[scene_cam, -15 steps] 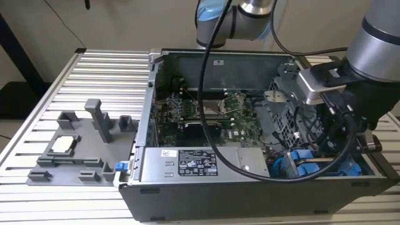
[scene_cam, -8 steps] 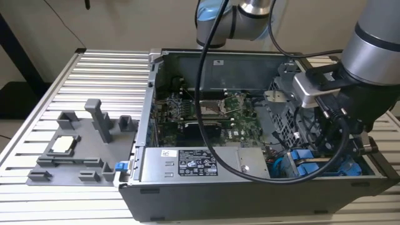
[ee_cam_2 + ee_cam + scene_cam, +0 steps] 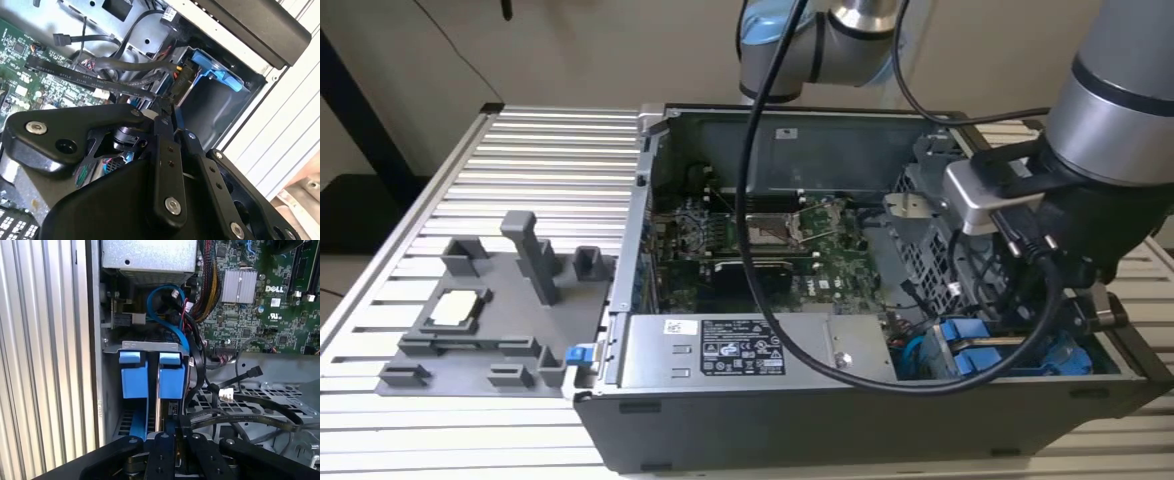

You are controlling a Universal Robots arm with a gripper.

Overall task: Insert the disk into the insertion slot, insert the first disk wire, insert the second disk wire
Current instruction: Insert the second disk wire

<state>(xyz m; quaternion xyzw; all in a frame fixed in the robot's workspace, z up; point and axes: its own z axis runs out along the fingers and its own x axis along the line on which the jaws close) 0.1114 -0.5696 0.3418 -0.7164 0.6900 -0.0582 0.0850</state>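
The disk [image 3: 171, 381] stands in its blue frame inside the insertion slot [image 3: 150, 346] of the grey drive cage, next to a second blue frame [image 3: 134, 375]. In the exterior view the blue frames [image 3: 963, 352] show at the case's near right corner, under the arm's wrist [image 3: 1067, 220]. My gripper [image 3: 176, 434] is right at the disk's exposed end, its fingers closed on the black connector of a disk wire [image 3: 176, 95]. That flat black wire [image 3: 75, 77] trails away over the cage. The connector's seat on the disk is hidden by the fingers.
The grey power-supply box [image 3: 734, 350] sits beside the cage, with the green motherboard [image 3: 761, 240] behind it. A loose black cable with a free connector [image 3: 252, 372] lies on the perforated cage top. A grey fixture plate [image 3: 480, 310] stands on the slatted table at the exterior view's left.
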